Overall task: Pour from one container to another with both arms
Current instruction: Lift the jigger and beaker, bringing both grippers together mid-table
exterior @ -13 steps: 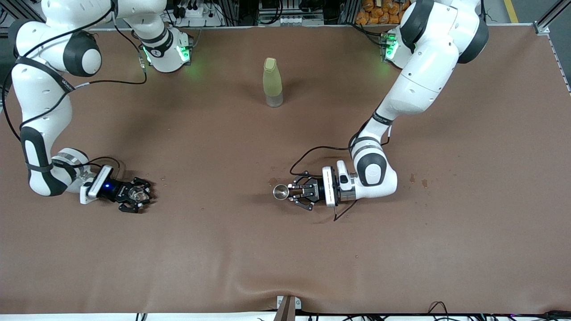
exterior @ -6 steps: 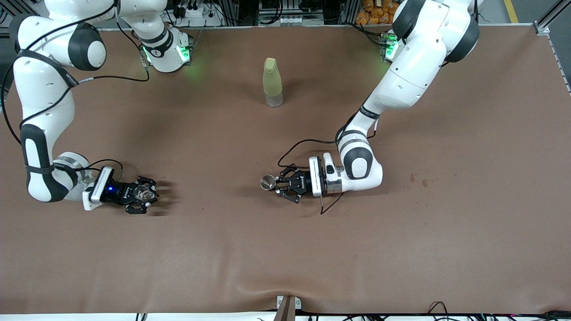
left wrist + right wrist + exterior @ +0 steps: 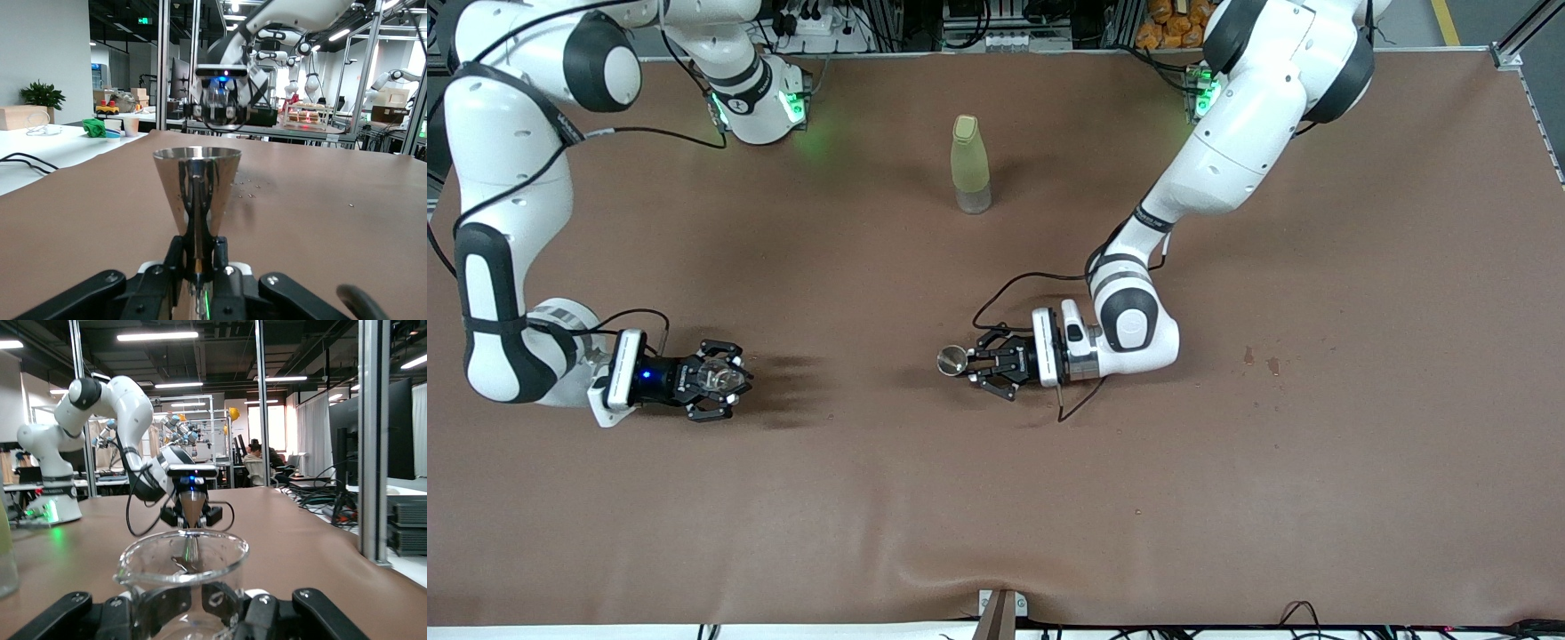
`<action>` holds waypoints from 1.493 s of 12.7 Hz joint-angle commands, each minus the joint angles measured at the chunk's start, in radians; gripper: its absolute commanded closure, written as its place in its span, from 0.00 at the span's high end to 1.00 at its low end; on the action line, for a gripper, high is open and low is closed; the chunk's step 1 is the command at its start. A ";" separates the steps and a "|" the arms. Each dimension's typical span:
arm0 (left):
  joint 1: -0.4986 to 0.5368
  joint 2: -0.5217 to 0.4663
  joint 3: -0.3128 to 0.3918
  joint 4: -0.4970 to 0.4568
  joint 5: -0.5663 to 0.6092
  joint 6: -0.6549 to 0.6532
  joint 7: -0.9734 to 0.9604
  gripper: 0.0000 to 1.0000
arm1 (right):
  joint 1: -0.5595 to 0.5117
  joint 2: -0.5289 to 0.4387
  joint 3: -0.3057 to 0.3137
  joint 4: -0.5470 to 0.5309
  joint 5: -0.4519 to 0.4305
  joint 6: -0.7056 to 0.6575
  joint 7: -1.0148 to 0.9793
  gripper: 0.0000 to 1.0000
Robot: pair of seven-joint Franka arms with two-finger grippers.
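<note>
The left hand point(image 3: 971, 363) is gripping the metal jigger point(image 3: 951, 360) by its narrow waist, fingers closed on it, and is holding it upright over the middle of the counter point(image 3: 1227, 498). In the left wrist view the jigger point(image 3: 197, 175) is standing straight up out of the hand's fingers point(image 3: 175, 261), its round mouth level.

The right hand point(image 3: 725, 380) is closed around the squat clear cup point(image 3: 713, 379), which is sitting between its fingers over the right arm's end of the counter. In the right wrist view the cup point(image 3: 181, 568) is resting upright in the hand, its wide rim showing above the fingers point(image 3: 159, 605).

The two hands are pointing toward each other, well apart, each visible in the other's wrist view.

A tall yellow-green bottle point(image 3: 969, 164) is standing upright on the counter, farther from the front camera than both hands, nearer the left one.
</note>
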 commanded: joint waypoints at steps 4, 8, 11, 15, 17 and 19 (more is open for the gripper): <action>0.015 -0.010 0.008 -0.004 -0.034 0.010 0.148 0.00 | 0.133 -0.299 -0.082 -0.264 0.017 0.041 0.144 0.00; 0.013 0.009 0.006 -0.004 -0.037 -0.066 0.151 0.00 | 0.235 -0.420 -0.096 -0.376 0.080 0.110 0.144 0.00; 0.016 0.035 0.008 -0.016 -0.030 -0.174 0.165 0.00 | 0.314 -0.446 -0.094 -0.381 0.155 0.178 0.144 0.00; 0.013 0.032 0.008 -0.026 -0.034 -0.172 0.164 0.00 | 0.439 -0.474 -0.094 -0.422 0.285 0.316 0.140 0.00; 0.007 0.033 0.008 -0.021 -0.039 -0.160 0.151 0.00 | 0.502 -0.469 -0.093 -0.424 0.359 0.372 0.130 0.00; 0.006 0.029 0.008 -0.023 -0.039 -0.137 0.150 0.00 | 0.552 -0.468 -0.093 -0.424 0.414 0.418 0.127 0.00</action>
